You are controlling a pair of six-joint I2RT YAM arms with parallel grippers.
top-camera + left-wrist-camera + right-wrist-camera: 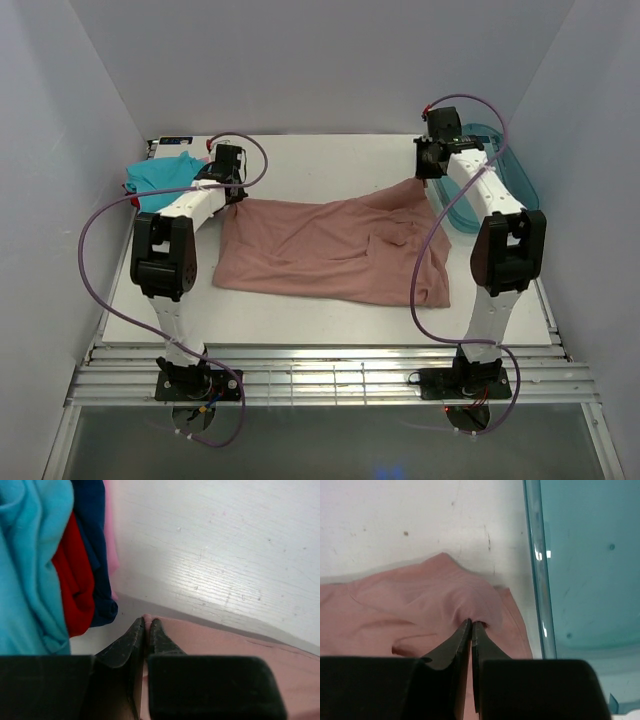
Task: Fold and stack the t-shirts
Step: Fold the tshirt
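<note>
Across the table (330, 165), the dusty-pink t-shirt (330, 250) is lying spread out, with left gripper (148, 624) and right gripper (471, 625) each clamping a far corner; it's looking limp and light, so corners seem right.

I read bright, diffuse light. The table (215, 570) glares softly beyond the pink t-shirt (235, 650); a narrow shadow lines the shirt's far edge.
</note>
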